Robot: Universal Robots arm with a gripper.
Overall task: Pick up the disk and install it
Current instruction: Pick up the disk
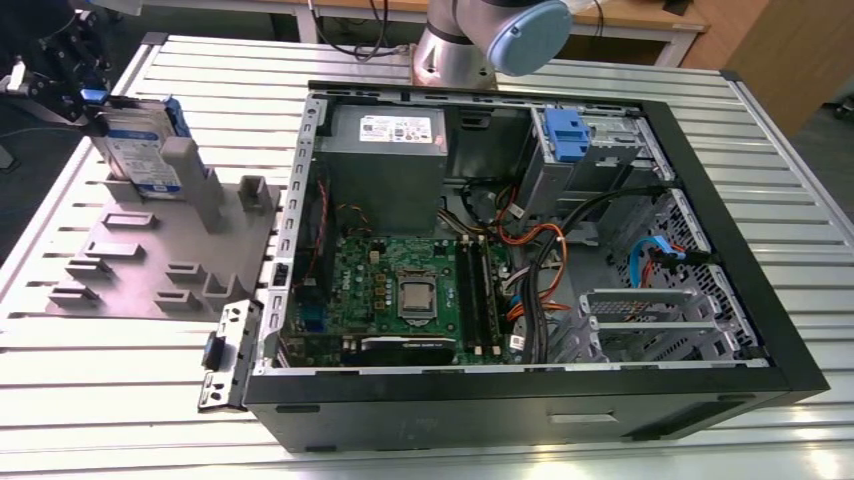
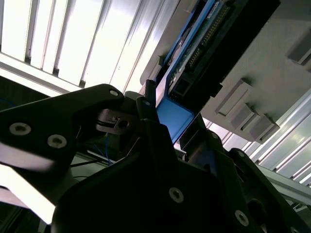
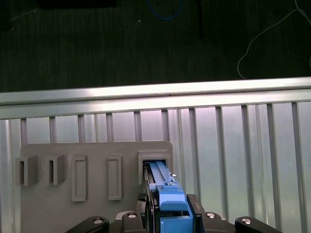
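A slatted metal table [image 1: 787,140] carries an open computer case [image 1: 534,410], well off to the exterior view's right of the gripper [image 1: 94,105]. Directly beneath the gripper lies a grey slotted fixture [image 1: 147,250]. The disk [image 1: 140,155] stands upright in one fixture slot, and in the first wrist view the gripper's fingers [image 3: 197,213] are clamped on either side of its blue rail [image 3: 172,204]

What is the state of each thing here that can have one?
Silver rectangular disk with blue plastic rails: upright in a slot, not installed.
Grey slotted holder plate: holding the disk.
Black gripper: fingers shut on the disk's blue rail.
Black computer case: lying flat, side open.
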